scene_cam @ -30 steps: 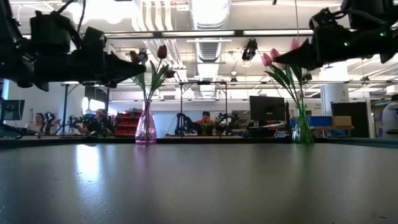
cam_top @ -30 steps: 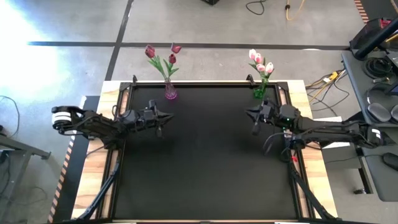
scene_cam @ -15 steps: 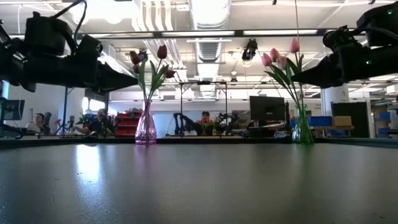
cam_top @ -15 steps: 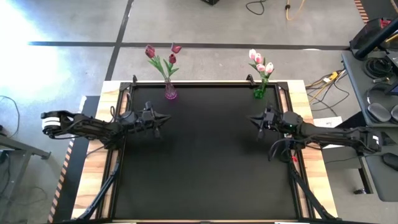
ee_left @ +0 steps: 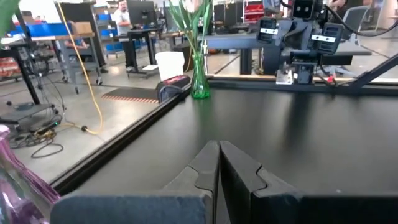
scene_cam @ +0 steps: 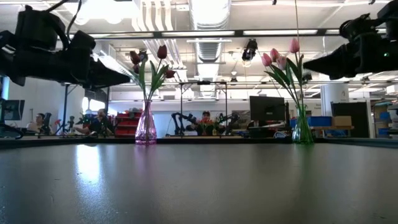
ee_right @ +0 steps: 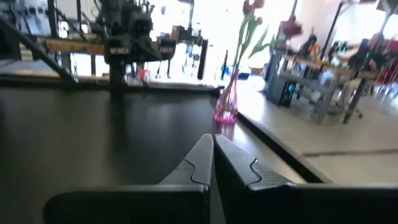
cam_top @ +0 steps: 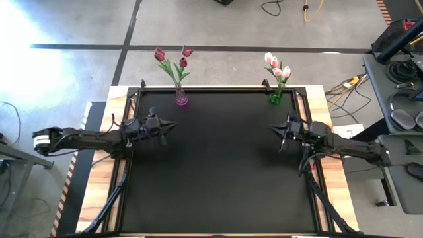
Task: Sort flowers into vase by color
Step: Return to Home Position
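Three dark maroon-red tulips [cam_top: 170, 59] stand with their stems in a purple glass vase [cam_top: 180, 98] at the table's far edge, left of centre. Four pale pink-white tulips [cam_top: 276, 65] stand in a green glass vase [cam_top: 275, 98] at the far edge, right of centre. Both vases also show in the low view: the purple vase [scene_cam: 146, 126] and the green vase [scene_cam: 302, 127]. My left gripper [cam_top: 173, 123] is shut and empty above the table's left part. My right gripper [cam_top: 271, 127] is shut and empty above the right part. Each wrist view shows shut fingertips, the left [ee_left: 218, 146] and the right [ee_right: 212, 138].
The black table top [cam_top: 218, 172] lies between the arms. Its far rim carries a black frame rail [cam_top: 218, 88]. Desks, monitors and seated people show in the room beyond the table in the low view.
Both arms have drawn back from the vases. My left gripper has gone toward the table's left edge, my right gripper toward the right edge and slightly nearer. Both have stayed shut. The flowers and vases have kept still.
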